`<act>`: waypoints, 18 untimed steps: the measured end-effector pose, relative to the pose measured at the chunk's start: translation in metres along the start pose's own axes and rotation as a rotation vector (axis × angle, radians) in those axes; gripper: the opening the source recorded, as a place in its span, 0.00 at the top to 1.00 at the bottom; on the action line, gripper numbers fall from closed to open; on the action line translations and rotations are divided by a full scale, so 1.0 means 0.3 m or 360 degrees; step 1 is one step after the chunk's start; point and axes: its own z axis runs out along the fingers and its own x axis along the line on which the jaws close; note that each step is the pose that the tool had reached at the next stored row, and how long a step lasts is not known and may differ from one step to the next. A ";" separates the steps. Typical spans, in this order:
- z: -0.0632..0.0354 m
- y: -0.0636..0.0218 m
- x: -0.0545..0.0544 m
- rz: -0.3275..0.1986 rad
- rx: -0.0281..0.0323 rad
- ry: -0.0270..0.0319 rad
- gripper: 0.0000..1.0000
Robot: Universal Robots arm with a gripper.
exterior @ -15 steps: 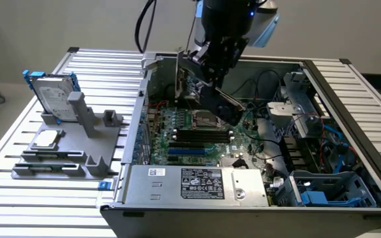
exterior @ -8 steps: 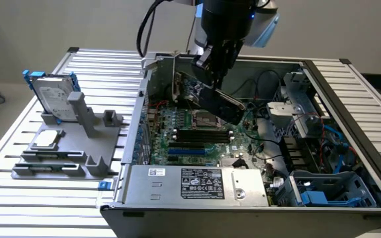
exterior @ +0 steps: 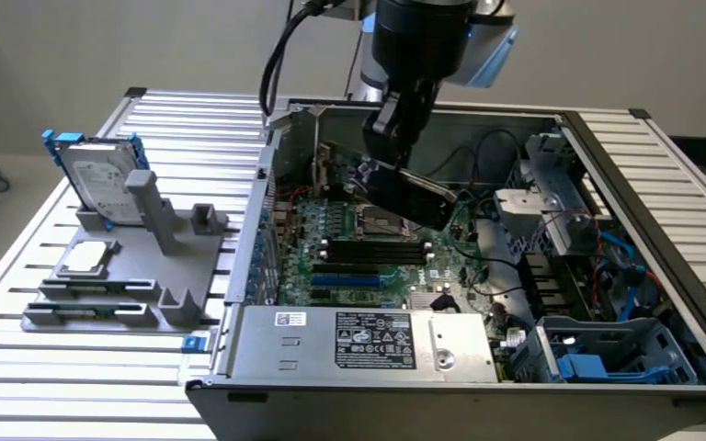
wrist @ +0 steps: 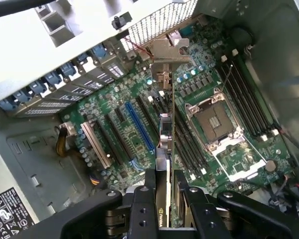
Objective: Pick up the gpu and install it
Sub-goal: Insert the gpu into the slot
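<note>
The pick-up is done: the gripper [wrist: 165, 191] is clamped on the gpu [wrist: 165, 134], holding it edge-on between its fingers, and has it inside the open case [exterior: 647, 239]. The card hangs straight below the gripper, over the motherboard [wrist: 134, 129], with its bracket [wrist: 167, 52] at the far end from the fingers, close to the case's rear grille. The blue slot [wrist: 139, 127] lies just to one side of the card, unfilled. To my eye the card isn't seated, so the install is left.
</note>
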 end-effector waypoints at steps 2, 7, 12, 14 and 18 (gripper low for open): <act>0.004 0.000 0.000 -0.0057 0.00009 0.00015 0.74; 0.015 0.000 0.000 -0.0203 0.00035 0.00059 0.74; 0.025 -0.001 -0.001 -0.0348 0.00062 0.00100 0.74; 0.029 -0.001 -0.001 -0.0405 0.00072 0.00119 0.74; 0.045 -0.001 -0.001 -0.0515 0.00087 0.00139 0.74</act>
